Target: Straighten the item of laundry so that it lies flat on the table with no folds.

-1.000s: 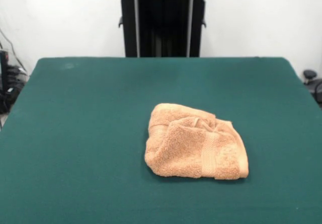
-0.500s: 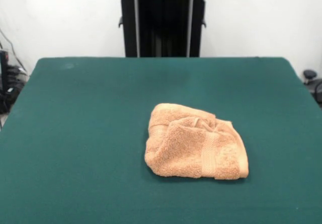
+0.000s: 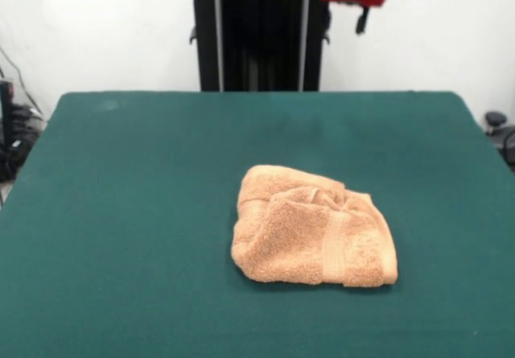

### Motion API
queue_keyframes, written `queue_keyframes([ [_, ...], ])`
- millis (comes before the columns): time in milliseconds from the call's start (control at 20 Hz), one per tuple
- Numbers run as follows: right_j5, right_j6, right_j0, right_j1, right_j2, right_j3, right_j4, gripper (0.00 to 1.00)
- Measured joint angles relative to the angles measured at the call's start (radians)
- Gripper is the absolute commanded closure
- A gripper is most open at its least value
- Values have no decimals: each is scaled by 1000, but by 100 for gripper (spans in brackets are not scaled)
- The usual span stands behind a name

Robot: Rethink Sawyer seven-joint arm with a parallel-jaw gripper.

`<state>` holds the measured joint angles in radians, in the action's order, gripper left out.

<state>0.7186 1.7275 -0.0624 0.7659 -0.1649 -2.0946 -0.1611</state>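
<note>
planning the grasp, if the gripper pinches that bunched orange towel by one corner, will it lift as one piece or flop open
The towel is probably floppy: it lies folded in soft creases on the table, so a pinched corner would likely rise first, the rest draping. Its looped pile looks grippy, so it may drag rather than slide.

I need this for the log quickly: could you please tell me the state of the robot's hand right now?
Hand: only just showing at the top edge, high above the folded orange-tan terry-cloth towel; open and empty.

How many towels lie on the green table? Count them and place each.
1: the orange-tan towel lies crumpled and folded just right of the table's middle, seen from the front.
</note>
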Motion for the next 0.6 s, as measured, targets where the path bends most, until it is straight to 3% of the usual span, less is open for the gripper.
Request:
queue_keyframes([
  [300,0,4,-25,-142,1,115,-37,0],
  [600,0,10,-37,-222,1,200,-69,0],
])
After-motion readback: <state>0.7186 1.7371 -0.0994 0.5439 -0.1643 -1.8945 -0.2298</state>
